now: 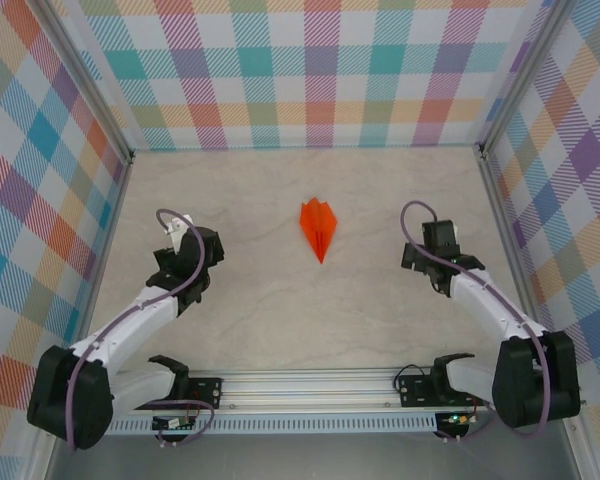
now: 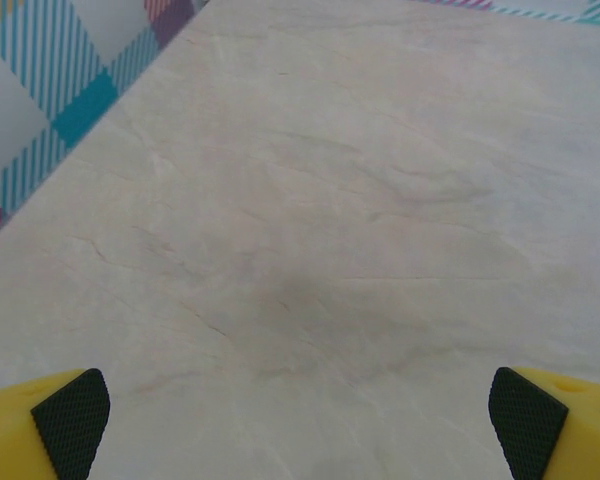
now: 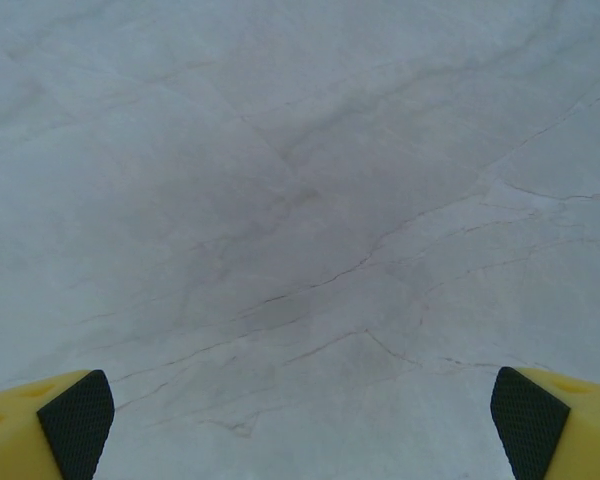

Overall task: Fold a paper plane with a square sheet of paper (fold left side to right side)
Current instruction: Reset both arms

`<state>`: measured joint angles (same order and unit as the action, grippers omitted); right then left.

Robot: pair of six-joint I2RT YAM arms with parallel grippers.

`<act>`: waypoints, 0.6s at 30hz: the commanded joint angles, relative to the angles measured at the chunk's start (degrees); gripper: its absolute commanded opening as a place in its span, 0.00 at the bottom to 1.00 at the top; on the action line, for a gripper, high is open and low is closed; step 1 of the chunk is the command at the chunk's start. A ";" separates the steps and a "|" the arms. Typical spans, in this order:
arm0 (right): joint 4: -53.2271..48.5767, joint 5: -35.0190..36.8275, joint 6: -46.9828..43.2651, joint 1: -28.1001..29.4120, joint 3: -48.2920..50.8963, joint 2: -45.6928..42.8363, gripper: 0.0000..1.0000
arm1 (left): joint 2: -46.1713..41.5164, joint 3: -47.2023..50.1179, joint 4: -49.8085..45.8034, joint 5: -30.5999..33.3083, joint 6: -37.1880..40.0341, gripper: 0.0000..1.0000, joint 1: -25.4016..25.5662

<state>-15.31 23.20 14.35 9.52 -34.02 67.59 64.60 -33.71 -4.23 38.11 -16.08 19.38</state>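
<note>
The paper plane (image 1: 318,228) lay flat near the centre of the desk (image 1: 280,320), between the two arms: a narrow dart of bright orange paper with a centre crease, its sharp point toward the arm bases. The desk was a smooth, pale surface with faint marble-like veining, enclosed by plaid-patterned walls (image 1: 320,70). The left end effector (image 2: 300,430) and the right end effector (image 3: 300,430) each stood wide open above bare desk, yellow fingers (image 2: 10,425) with black cross-hatched pads (image 2: 72,420) gripping nothing.
</note>
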 commanded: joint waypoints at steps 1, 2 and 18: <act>23.58 0.23 -5.76 -1.19 4.11 2.07 1.00 | 3.52 3.19 14.30 0.22 7.65 1.00 -2.99; 27.11 -0.90 -5.74 -1.60 5.13 3.74 1.00 | 4.71 4.85 18.71 -3.61 9.27 1.00 -3.80; 62.92 -16.53 -13.95 -6.35 11.82 18.42 1.00 | 15.08 15.72 52.79 -20.22 13.80 1.00 -13.91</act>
<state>38.85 11.33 1.02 4.54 -23.20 84.31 77.08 -20.01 37.85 21.02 -3.25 7.88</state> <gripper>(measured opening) 0.997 0.998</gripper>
